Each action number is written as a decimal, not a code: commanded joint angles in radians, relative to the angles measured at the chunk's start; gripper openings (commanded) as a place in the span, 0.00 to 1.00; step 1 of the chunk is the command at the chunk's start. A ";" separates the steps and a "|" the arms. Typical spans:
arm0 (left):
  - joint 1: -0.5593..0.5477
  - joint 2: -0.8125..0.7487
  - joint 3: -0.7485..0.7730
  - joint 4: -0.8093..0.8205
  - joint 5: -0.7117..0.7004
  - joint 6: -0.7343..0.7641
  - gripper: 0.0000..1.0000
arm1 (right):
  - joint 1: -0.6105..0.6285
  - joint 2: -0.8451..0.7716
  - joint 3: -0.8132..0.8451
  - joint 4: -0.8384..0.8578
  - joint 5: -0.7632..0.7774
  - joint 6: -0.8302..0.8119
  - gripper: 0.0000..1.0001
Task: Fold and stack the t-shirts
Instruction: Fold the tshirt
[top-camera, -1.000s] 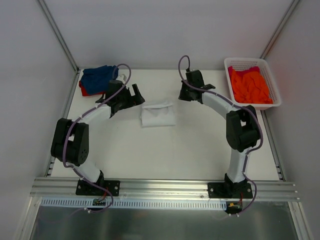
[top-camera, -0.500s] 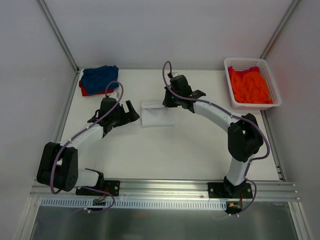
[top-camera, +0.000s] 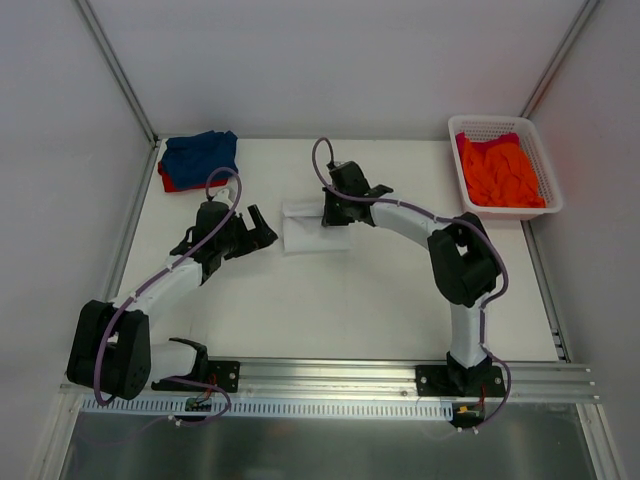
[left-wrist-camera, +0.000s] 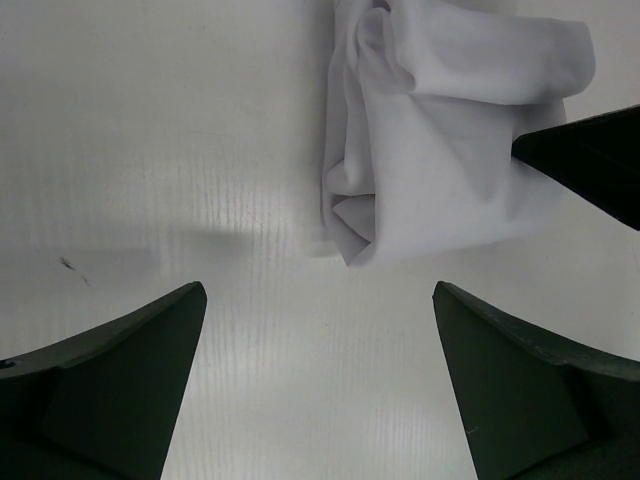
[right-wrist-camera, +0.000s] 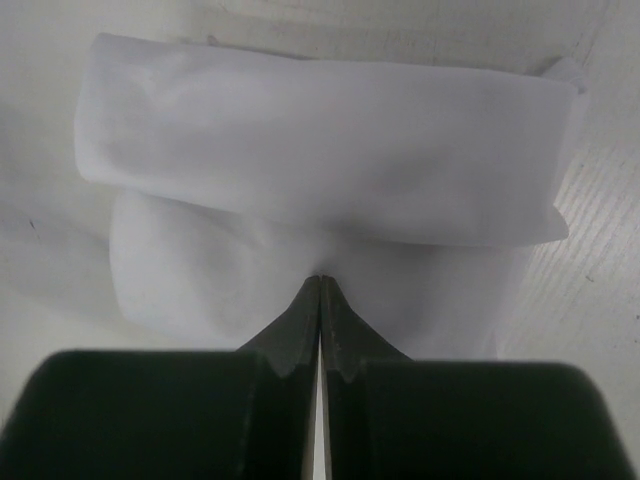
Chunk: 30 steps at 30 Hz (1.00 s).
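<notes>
The folded white t-shirt (top-camera: 308, 234) lies in the middle of the table; it also shows in the left wrist view (left-wrist-camera: 440, 150) and the right wrist view (right-wrist-camera: 320, 160). My right gripper (top-camera: 331, 217) is shut, its empty tips (right-wrist-camera: 320, 282) just above the shirt. My left gripper (top-camera: 264, 228) is open and empty just left of the shirt, its jaws wide apart over bare table (left-wrist-camera: 318, 300). A blue t-shirt (top-camera: 200, 153) lies on a red one (top-camera: 165, 183) at the back left. Orange t-shirts (top-camera: 500, 170) fill the basket.
The white lattice basket (top-camera: 505, 122) stands at the back right by the right wall. Metal frame posts rise at both back corners. The right gripper's dark finger (left-wrist-camera: 590, 150) shows at the right edge of the left wrist view.
My right gripper has swung left from the back middle over the white t-shirt, already shut. My left arm has drawn back and down, its gripper stopping left of the shirt.
</notes>
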<state>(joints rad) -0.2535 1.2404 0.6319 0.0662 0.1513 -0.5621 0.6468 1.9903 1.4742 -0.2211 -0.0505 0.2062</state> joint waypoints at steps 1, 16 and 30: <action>0.008 -0.019 -0.005 0.014 -0.010 -0.004 0.99 | 0.002 0.015 0.077 0.020 -0.020 0.010 0.00; 0.007 -0.009 -0.001 0.012 0.004 0.010 0.99 | -0.024 0.222 0.293 0.022 -0.037 -0.002 0.00; 0.008 -0.019 -0.008 0.014 0.027 -0.001 0.99 | -0.159 0.150 0.332 -0.034 0.090 -0.036 0.00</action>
<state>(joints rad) -0.2535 1.2404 0.6292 0.0662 0.1570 -0.5617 0.4934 2.2421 1.8385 -0.2218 -0.0013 0.1940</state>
